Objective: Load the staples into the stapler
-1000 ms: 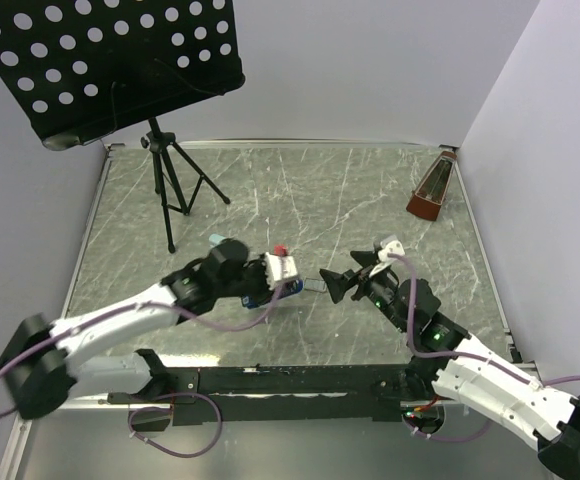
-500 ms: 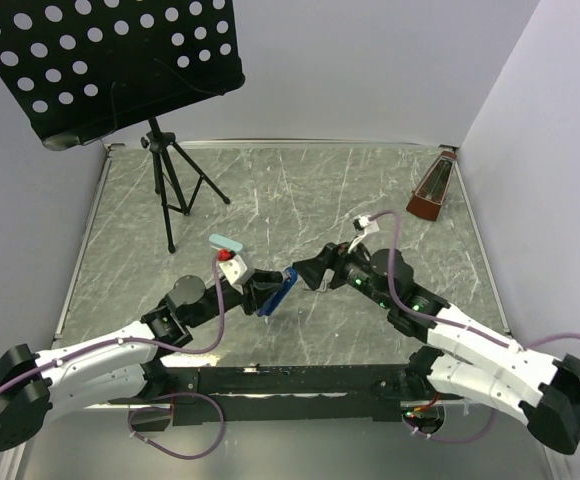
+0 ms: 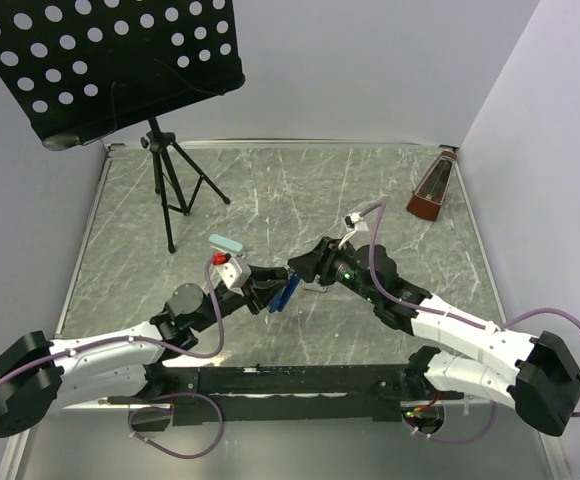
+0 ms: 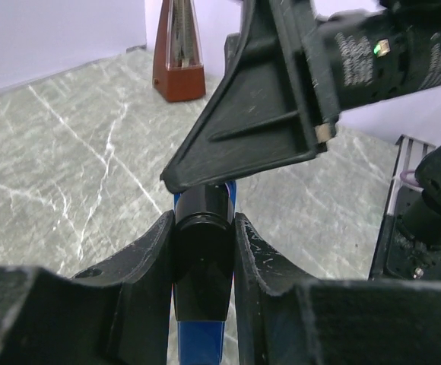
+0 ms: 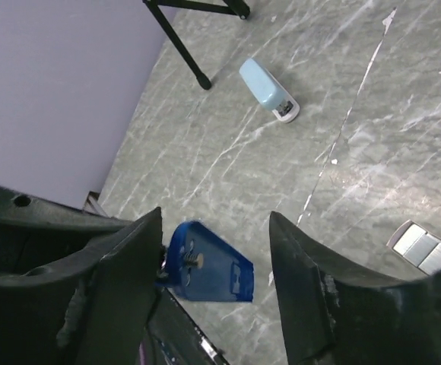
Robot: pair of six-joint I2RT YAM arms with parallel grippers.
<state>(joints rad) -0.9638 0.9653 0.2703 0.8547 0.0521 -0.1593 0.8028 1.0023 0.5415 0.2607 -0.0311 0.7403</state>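
Step in hand: opening the stapler (image 4: 201, 262). The left gripper (image 4: 203, 224) clamps its black rear end. The right gripper (image 5: 217, 228), its 2 jaws apart, straddles the blue lid without gripping it. The staples (image 5: 424, 247) lie nearby on the table (image 3: 370, 190). Next: grip the lid and swing it open.

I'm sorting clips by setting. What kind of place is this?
Probably a robot lab test cell, not an office: a marble-patterned table boxed in by plain white walls, robot arms bolted at its near edge, and unrelated props, a music stand and a metronome.
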